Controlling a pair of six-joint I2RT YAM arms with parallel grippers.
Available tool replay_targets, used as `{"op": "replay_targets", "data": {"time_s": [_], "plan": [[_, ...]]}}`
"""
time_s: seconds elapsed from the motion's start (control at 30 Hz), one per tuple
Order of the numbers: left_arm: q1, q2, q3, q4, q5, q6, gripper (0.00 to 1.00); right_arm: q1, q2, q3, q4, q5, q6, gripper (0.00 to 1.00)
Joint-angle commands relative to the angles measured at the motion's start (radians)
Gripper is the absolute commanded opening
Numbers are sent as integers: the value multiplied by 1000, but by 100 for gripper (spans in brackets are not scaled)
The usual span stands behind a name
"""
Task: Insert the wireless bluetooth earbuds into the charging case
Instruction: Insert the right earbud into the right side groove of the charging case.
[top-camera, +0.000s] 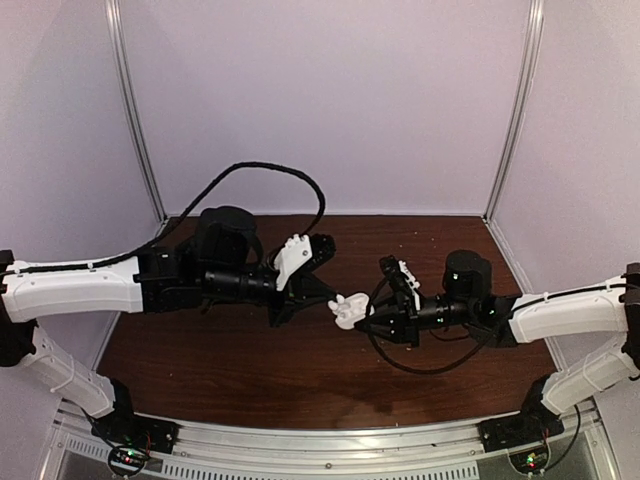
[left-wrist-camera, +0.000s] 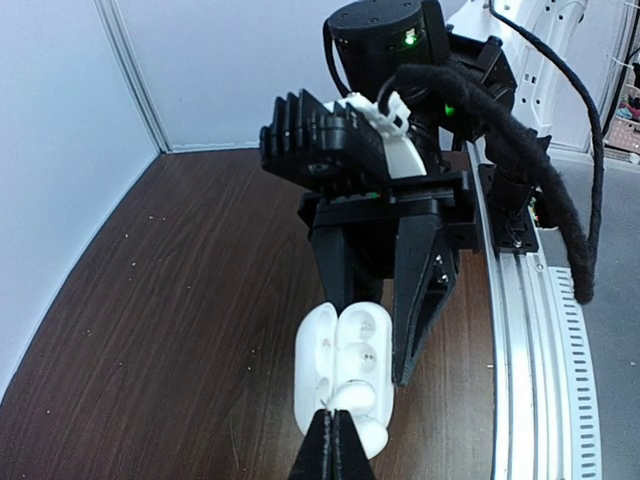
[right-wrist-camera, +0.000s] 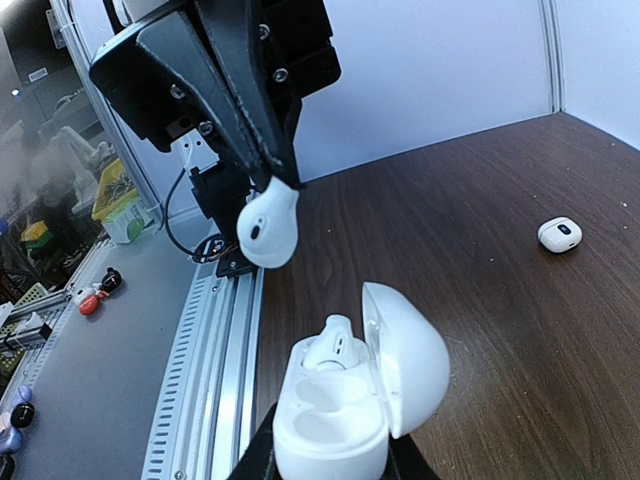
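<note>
Hovering clear of walls (top-camera: 330, 100), L gripper (left-wrist-camera: 331, 432) pinching glossy white earbud (right-wrist-camera: 268, 228), R gripper (top-camera: 366, 318) at 3 o'clock clamping open case (right-wrist-camera: 340, 420)

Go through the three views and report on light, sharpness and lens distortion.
Top external view: dim and soft, violet cast on the walls; the black arms merge into the dark table. Left wrist view: the wide lens bows the rail; the open charging case is crisp. Right wrist view: the earbud in the left claw is sharp, the room beyond the table hazy.
</note>
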Motion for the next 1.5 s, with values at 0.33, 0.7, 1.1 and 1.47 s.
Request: {"op": "replay_targets", "data": {"time_s": [0.33,0.7,1.1,1.47], "plan": [[-41,60,78,34,6,65,0,21,27,56,30,-45,9,0],[-50,88,95,30,-34,74,0,30,16,67,18,-62,-2,0],[-73,122,121,-7,-80,103,0,34,18,73,10,-55,4,0],[-85,135,127,-32,-94,139,0,34,6,65,19,-62,6,0]]}}
